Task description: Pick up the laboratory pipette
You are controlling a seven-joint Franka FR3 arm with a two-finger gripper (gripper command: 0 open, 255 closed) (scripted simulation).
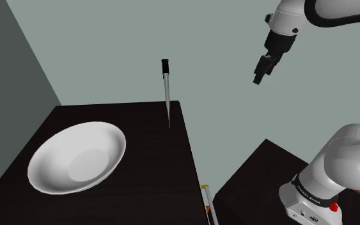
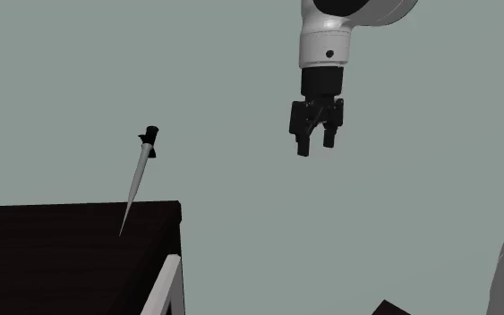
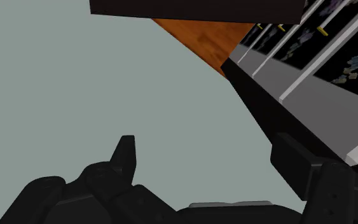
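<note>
The pipette (image 1: 166, 93) is a thin grey rod with a black cap. It stands nearly upright, its tip on the dark table (image 1: 140, 166) near the back corner on the shoulder view's right. In the second exterior view the pipette (image 2: 139, 179) leans slightly, its tip touching the table (image 2: 71, 251). My black gripper (image 1: 259, 75) hangs in the air well off the table's edge, to the right of the pipette and about level with its cap. The gripper (image 2: 316, 145) points down, open, with nothing between its fingers. In the wrist view the fingers (image 3: 125, 159) stand apart around the gripper (image 3: 212, 162).
A large white bowl (image 1: 76, 156) sits on the table at the shoulder view's left. The dark stand (image 1: 261, 185) lies at the lower right, with a gap between it and the table. Ahead of the gripper are a dark white-striped cabinet (image 3: 311, 70) and an orange-brown surface (image 3: 203, 35).
</note>
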